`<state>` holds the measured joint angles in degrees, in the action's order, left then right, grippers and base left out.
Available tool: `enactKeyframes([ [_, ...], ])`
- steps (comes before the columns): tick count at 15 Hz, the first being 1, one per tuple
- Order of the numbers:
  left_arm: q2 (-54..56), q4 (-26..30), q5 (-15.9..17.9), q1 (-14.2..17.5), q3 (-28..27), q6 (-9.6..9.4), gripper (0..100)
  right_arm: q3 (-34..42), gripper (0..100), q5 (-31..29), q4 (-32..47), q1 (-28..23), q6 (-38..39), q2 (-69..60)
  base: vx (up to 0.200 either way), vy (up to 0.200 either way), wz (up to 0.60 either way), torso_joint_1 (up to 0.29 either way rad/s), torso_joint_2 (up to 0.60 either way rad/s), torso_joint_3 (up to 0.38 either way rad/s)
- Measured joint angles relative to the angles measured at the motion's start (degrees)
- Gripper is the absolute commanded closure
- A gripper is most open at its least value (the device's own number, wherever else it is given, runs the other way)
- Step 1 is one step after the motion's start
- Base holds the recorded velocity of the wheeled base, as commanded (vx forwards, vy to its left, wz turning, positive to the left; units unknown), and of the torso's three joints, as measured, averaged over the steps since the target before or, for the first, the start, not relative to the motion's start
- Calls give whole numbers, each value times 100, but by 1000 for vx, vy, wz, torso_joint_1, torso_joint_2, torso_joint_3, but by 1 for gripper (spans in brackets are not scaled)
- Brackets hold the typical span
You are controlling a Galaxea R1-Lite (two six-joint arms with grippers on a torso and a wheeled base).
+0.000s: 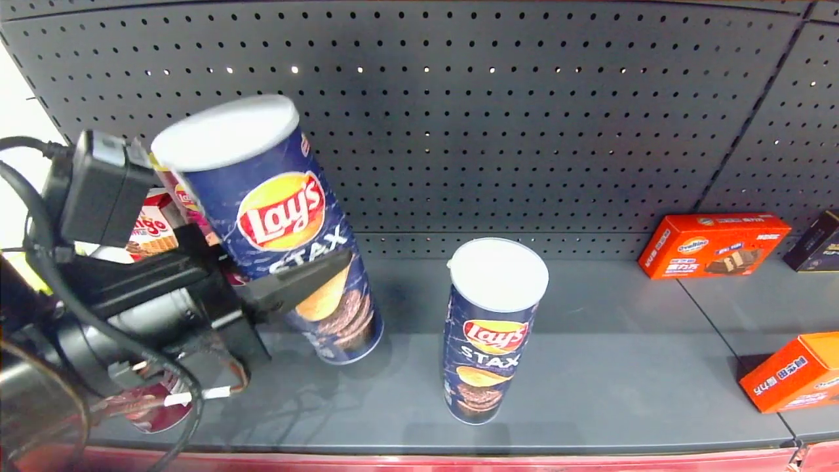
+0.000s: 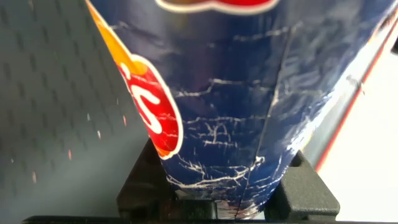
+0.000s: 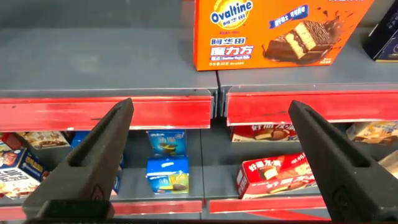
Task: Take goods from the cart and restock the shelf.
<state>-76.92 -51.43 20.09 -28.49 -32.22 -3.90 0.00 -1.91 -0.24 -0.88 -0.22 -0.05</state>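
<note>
My left gripper [image 1: 288, 275] is shut on a blue chips can [image 1: 269, 216] with a white lid. The can is tilted, its top leaning left, and its lower end is down at the grey shelf board [image 1: 623, 367]; I cannot tell whether it touches. In the left wrist view the same can [image 2: 236, 106] stands between the black fingers [image 2: 305, 193]. A second, matching can [image 1: 491, 334] stands upright on the shelf a little to the right. My right gripper [image 3: 214, 162] is open with nothing in it, facing the shelf's red front strip [image 3: 186, 112].
An orange box [image 1: 714, 244] and a dark box [image 1: 816, 249] lie at the back right; another orange box [image 1: 796, 380] sits front right. Snack packs [image 1: 152, 229] stand behind my left arm. The pegboard wall [image 1: 524, 118] closes the back. Lower shelves hold small boxes [image 3: 166, 174].
</note>
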Motion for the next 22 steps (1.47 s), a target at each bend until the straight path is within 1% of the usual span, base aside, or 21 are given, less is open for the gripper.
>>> enactKeyframes([
  [2,-466,110,0,-4,-747,-140,100,0,0,-2,2,0,0,-2,0,0,0,0,0,0],
  [3,-664,358,7,35,-1023,-219,100,0,0,0,2,0,-2,-2,0,0,0,0,0,0],
  [4,-839,567,87,68,-1257,-252,100,0,0,-2,0,0,0,-2,0,0,0,0,0,0],
  [6,-1174,646,583,138,-1684,-296,100,0,0,0,0,-2,-2,-2,0,0,0,0,0,0],
  [7,-1337,778,741,221,-1902,-310,100,0,0,-2,0,-2,0,-2,0,0,0,0,0,0],
  [9,-1613,1292,976,338,-2393,-343,100,0,0,-2,0,0,-2,-2,0,0,0,0,0,0],
  [10,-1746,1604,1097,368,-2627,-406,100,0,0,0,0,0,-2,-2,0,0,0,0,0,0],
  [12,-2085,2064,1237,466,-3159,-775,100,0,0,-2,0,0,-2,-2,0,0,0,0,0,0],
  [13,-2266,2160,1431,510,-3390,-883,100,0,0,-2,2,0,-2,-2,0,0,0,0,0,0],
  [14,-2430,2202,1812,536,-3580,-926,100,0,0,-2,0,-2,0,-2,0,0,0,0,0,0],
  [15,-2594,2239,2115,553,-3740,-945,100,0,0,-2,2,-2,0,-2,0,0,0,0,0,0],
  [19,-3217,2261,2285,589,-4330,-953,100,0,0,-2,0,0,-2,-2,0,0,0,0,0,0],
  [21,-3466,2259,2609,600,-4493,-951,100,0,0,-2,0,0,0,-2,0,0,0,0,0,0],
  [22,-3578,2259,2647,608,-4570,-951,100,0,0,0,0,-5,-2,-2,0,0,0,0,0,0],
])
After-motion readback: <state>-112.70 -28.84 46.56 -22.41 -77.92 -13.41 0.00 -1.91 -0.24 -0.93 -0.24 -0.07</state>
